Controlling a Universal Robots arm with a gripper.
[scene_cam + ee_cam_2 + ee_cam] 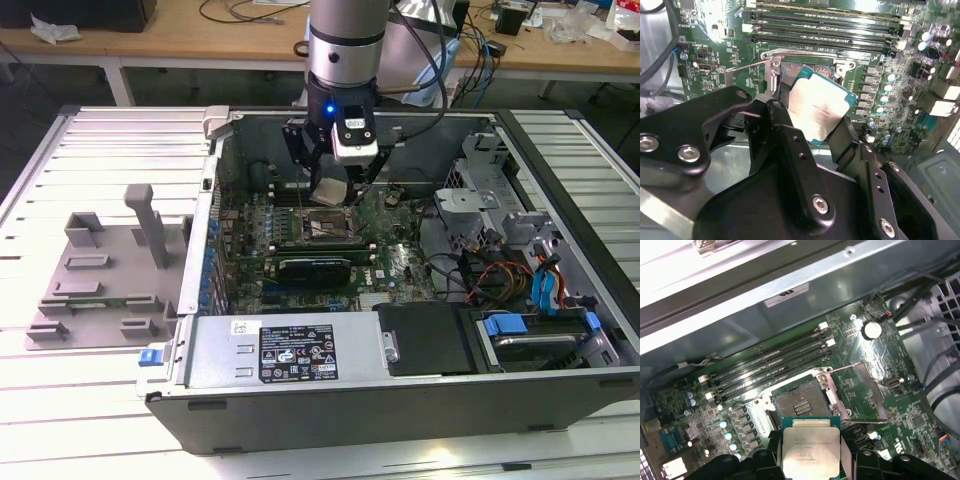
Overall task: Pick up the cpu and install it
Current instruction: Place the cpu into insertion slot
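Observation:
The cpu (819, 112) is a flat square chip with a silvery top and a thin green-teal edge. My gripper (812, 125) is shut on it, black fingers (785, 130) pressing two opposite edges. In the first wrist view the cpu (810, 447) hangs just short of the open motherboard socket (797, 405), whose metal load frame (860, 392) is flipped open to one side. In the exterior view the gripper (330, 190) holds the chip (328, 191) tilted, a little above the socket (322, 228) inside the open computer case.
Memory slots (775, 360) run beside the socket. The case walls (205, 200) surround the board, with a drive cage (480, 170) and cables (500, 275) at the exterior view's right. A grey fixture (100, 270) lies on the table at the exterior view's left.

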